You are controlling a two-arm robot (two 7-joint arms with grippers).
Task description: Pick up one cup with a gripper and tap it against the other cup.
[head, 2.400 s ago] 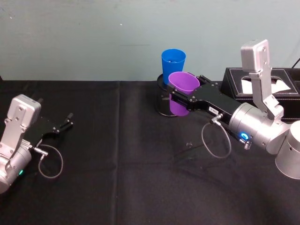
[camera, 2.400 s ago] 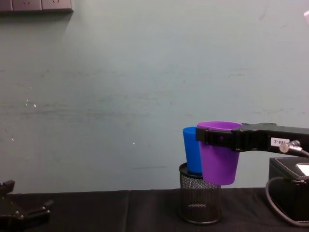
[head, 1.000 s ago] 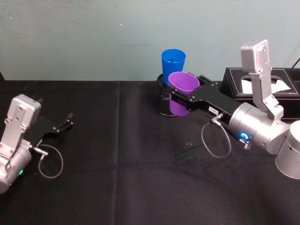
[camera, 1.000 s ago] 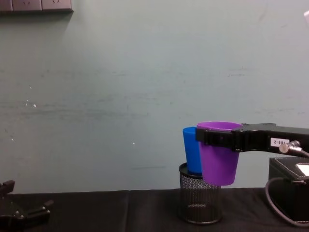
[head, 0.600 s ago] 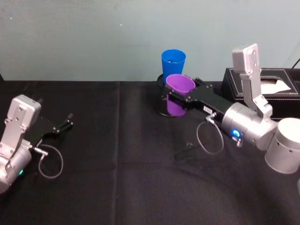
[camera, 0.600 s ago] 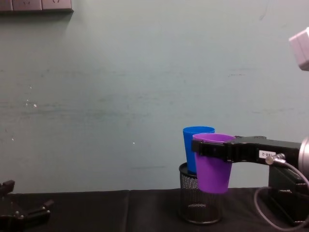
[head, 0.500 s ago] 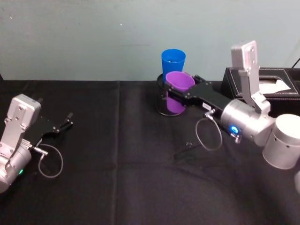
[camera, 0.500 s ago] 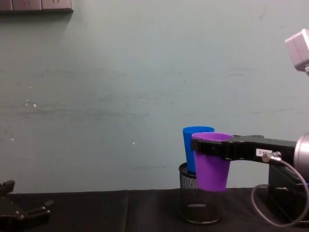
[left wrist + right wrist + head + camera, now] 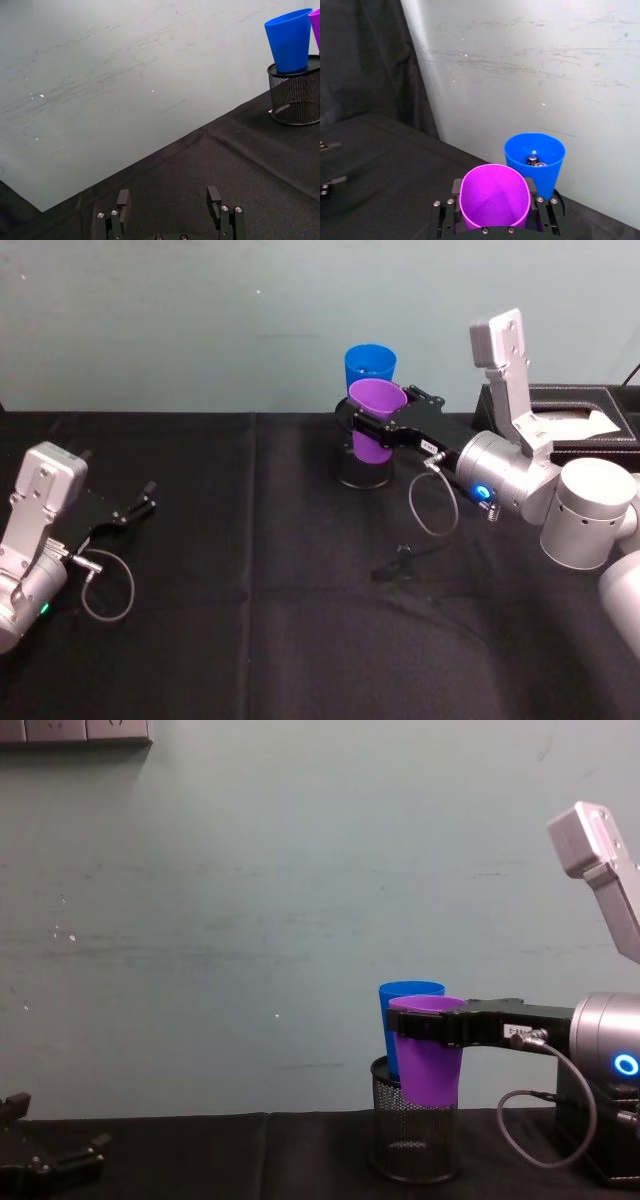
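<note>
The right gripper [image 9: 377, 426] clamps the purple cup [image 9: 377, 404] from both sides just under its rim, its fingers [image 9: 455, 189] pressed against the wall so the rim bulges slightly into an oval, and holds it upright and clear of the table. Over the last couple of seconds the gripper has dropped and pushed forward: in the chest view the purple rim stood above the blue one, and now it sits just below it, overlapping more of the blue cup [image 9: 405, 990]. That cup stands directly beyond the gripper's tips, seated in the black mesh pen holder [image 9: 412, 1145], whose rim now lies above and partly behind the purple cup's base. The two walls look as good as together, but whether they actually touch cannot be made out, so the tap is either landing or a hair away. Back from the gripper, the forearm runs nearly level, stretched forward across the table with the blue ring light [image 9: 481, 492] at the wrist and a grey bracket rising above it. Far off to the gripper's left, the left gripper [image 9: 148, 496] lies parked low over the black cloth, fingers spread and empty.
</note>
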